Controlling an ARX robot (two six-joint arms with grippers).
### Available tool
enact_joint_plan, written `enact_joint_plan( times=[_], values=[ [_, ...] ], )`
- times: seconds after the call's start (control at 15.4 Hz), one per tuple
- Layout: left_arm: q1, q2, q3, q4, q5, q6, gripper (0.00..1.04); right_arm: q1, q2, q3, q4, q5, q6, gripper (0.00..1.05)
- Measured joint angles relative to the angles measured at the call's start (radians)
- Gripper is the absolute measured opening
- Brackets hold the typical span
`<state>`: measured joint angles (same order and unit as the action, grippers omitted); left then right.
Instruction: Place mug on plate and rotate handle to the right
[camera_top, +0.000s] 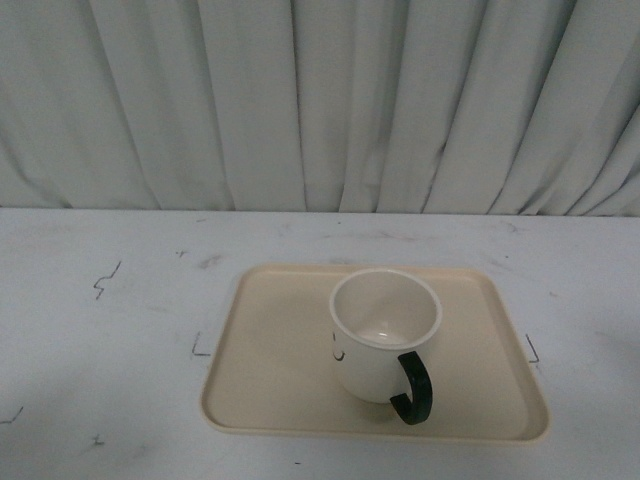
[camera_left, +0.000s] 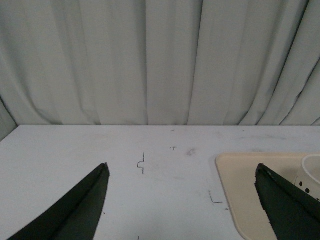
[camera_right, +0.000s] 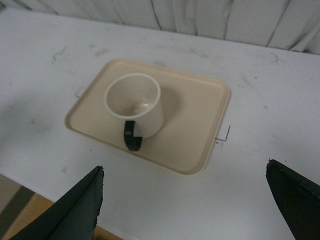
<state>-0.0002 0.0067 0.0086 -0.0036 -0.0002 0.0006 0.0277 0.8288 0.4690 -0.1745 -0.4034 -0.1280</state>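
Mug (camera_top: 372, 345) is sitting upright on the plate (camera_top: 270, 370), handle (camera_top: 414, 390) pointing near-right; your left gripper (camera_left: 182, 166) and right gripper (camera_right: 185, 166) are hanging wide open, empty.

The mug (camera_top: 372, 345) is cream-white inside and out, with a glossy black handle (camera_top: 413, 392) and small black printed marks on its side. In the left wrist view the print shows as black dots. The plate (camera_top: 270, 350) is plain beige with no pattern. The table (camera_top: 100, 340) is white-grey, smudged with faint dark scuffs and marked with thin black bracket lines near the plate's corners. The curtain (camera_top: 300, 100) is pale grey-white, shaded in vertical folds. The left gripper (camera_left: 182, 166) and right gripper (camera_right: 185, 165) are matte black.
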Motion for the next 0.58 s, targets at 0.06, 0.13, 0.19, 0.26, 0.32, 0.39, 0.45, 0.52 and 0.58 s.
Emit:
enact_joint_plan(
  times=[0.06,0.13,0.19,0.26,0.32,0.39,0.45,0.52,0.58],
  values=[
    [0.0,0.0,0.0,0.0,0.0,0.001,1.0,0.044,0.121,0.074,-0.036,0.049,-0.03,0.98],
    [0.0,0.0,0.0,0.0,0.0,0.0,0.98,0.086,0.241,0.147,-0.071,0.077,-0.051,0.98],
    [0.0,0.0,0.0,0.0,0.0,0.0,0.98,0.112,0.332,0.212,-0.085,0.092,-0.064,0.98],
    [0.0,0.0,0.0,0.0,0.0,0.0,0.98,0.135,0.417,0.29,-0.126,0.109,-0.074,0.98],
    [0.0,0.0,0.0,0.0,0.0,0.0,0.98,0.165,0.528,0.393,-0.162,0.128,-0.083,0.98],
    [0.0,0.0,0.0,0.0,0.0,0.0,0.98,0.182,0.591,0.446,-0.178,0.147,-0.09,0.98],
    [0.0,0.0,0.0,0.0,0.0,0.0,0.98,0.205,0.696,0.526,-0.203,0.172,-0.09,0.98],
    [0.0,0.0,0.0,0.0,0.0,0.0,0.98,0.217,0.753,0.568,-0.217,0.197,-0.09,0.98],
    [0.0,0.0,0.0,0.0,0.0,0.0,0.98,0.229,0.834,0.629,-0.242,0.209,-0.081,0.98]
  ],
)
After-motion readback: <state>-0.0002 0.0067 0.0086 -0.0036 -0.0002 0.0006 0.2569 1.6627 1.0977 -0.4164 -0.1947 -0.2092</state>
